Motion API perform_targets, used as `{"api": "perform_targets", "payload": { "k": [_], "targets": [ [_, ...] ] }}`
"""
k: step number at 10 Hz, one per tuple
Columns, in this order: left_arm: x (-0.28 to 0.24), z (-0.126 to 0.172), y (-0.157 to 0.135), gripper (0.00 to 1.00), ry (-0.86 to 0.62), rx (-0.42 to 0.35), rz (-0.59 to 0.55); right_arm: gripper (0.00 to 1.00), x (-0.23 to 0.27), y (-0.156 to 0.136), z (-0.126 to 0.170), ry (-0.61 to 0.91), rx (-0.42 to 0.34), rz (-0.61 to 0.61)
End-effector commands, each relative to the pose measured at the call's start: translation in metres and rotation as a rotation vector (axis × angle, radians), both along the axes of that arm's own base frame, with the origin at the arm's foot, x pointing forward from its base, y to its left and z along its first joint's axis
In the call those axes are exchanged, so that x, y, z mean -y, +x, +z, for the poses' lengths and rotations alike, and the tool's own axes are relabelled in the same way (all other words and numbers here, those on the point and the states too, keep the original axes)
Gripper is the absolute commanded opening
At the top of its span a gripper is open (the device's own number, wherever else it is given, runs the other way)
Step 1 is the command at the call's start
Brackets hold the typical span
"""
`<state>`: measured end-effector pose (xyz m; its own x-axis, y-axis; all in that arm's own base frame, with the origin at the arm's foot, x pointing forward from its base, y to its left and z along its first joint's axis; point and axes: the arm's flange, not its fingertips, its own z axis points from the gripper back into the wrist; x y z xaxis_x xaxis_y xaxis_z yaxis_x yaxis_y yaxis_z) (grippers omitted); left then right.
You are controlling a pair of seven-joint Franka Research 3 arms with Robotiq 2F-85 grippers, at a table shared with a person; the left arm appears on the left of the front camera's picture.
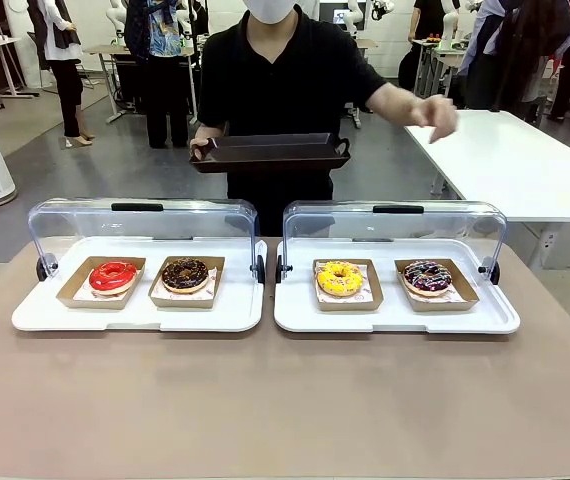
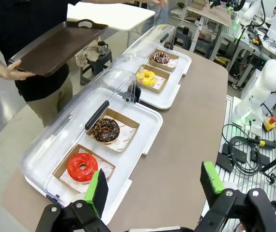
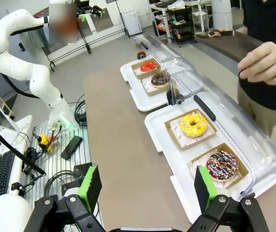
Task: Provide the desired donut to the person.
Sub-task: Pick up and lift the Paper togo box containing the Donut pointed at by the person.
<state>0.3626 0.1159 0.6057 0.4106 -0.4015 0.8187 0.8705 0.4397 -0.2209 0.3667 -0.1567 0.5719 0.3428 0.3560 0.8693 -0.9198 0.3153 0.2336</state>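
Four donuts lie in cardboard trays: a red donut (image 1: pixel 113 275) (image 2: pixel 82 166), a chocolate donut (image 1: pixel 185 274) (image 2: pixel 105 130), a yellow donut (image 1: pixel 339 278) (image 3: pixel 193 124) and a dark sprinkled donut (image 1: pixel 426 277) (image 3: pixel 221 164). The person (image 1: pixel 280 75) stands behind them. One hand holds a dark brown tray (image 1: pixel 270 152) (image 2: pixel 55 46); the other hand (image 1: pixel 435 115) (image 3: pixel 266 63) is stretched out to picture right. My left gripper (image 2: pixel 153 186) hangs open above the table near the red donut. My right gripper (image 3: pixel 146 187) hangs open near the sprinkled donut. Neither holds anything.
The donuts sit in two white display cases (image 1: pixel 25 315) (image 1: pixel 505 320) whose clear lids (image 1: pixel 140 215) (image 1: pixel 395 218) are swung up at the back. Bare brown tabletop (image 1: pixel 285 400) lies in front of them. A white table (image 1: pixel 510 160) stands behind on the right.
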Motion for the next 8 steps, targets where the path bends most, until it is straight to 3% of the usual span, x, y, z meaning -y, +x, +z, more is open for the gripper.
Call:
{"api": "perform_targets", "payload": {
  "k": [1,8],
  "targets": [
    [-0.0021,0.0025,-0.0009,1.0,-0.009,-0.001,-0.001,1.0,0.0001,0.0,-0.0004,0.001,-0.002,-0.001],
    [-0.0021,0.0025,-0.0009,1.0,-0.009,-0.001,-0.001,1.0,0.0001,0.0,-0.0004,0.001,-0.002,-0.001]
  ]
}}
